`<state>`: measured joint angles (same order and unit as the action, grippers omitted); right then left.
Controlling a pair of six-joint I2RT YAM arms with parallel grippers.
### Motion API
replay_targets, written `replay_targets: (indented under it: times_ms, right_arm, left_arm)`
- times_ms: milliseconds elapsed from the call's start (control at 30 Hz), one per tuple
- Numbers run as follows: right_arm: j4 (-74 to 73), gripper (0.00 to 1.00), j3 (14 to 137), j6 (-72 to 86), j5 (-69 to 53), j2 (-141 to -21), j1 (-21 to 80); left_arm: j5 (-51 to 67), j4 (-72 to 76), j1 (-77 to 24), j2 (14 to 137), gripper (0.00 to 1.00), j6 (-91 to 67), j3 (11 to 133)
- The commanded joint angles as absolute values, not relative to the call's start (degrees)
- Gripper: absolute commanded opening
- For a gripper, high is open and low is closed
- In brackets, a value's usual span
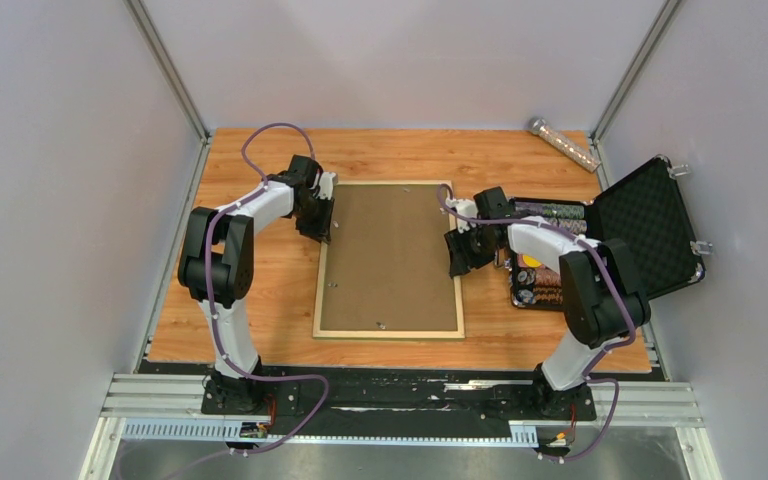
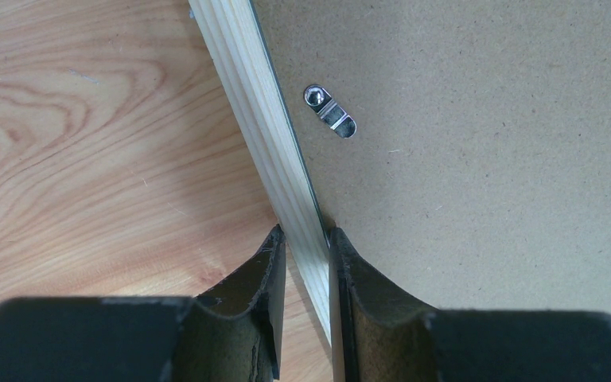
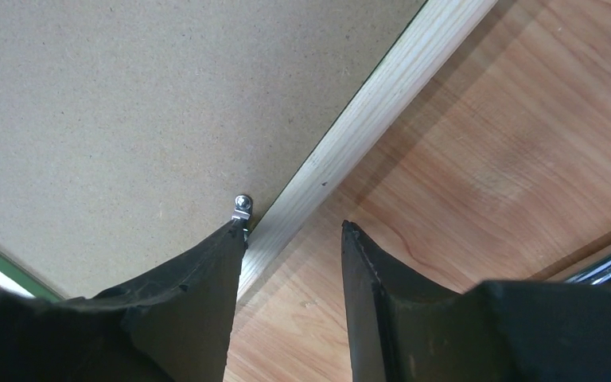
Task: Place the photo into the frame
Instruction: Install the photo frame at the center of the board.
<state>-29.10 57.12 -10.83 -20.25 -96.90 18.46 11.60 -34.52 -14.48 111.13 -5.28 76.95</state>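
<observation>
While the left gripper (image 2: 304,232) pinches the left rail of the frame (image 1: 388,331), lying face down on the table (image 1: 260,300) with its backing board (image 1: 388,255) in, the right gripper (image 3: 294,227) straddles the right rail, jaws apart, one tip at a turn clip (image 3: 243,204). That tip may slip off the clip or skew the frame; the photo is not in view.

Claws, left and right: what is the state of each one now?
Left claw: closed on the frame, pinching its pale rail.
Right claw: open, astride the frame's opposite rail, holding nothing.
</observation>
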Motion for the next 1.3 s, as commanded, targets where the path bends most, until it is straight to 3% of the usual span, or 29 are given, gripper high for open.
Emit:
replay_targets:
  times_ms: [0,1033,1267]
  right_arm:
    - [-30.19,0.46,55.7,-13.17,-18.79,-95.5,19.31]
    - [-29.32,0.28,55.45,-16.04,-5.57,-95.37,22.98]
    - [-30.93,0.31,57.73,-14.26,-9.72,-94.28,22.86]
  left_arm:
    - [13.38,-32.24,-15.03,113.79,0.0,-4.39,75.92]
    - [13.82,-32.35,-15.03,114.03,0.0,-4.28,75.84]
    - [13.89,-32.53,-15.03,113.98,0.0,-4.22,75.87]
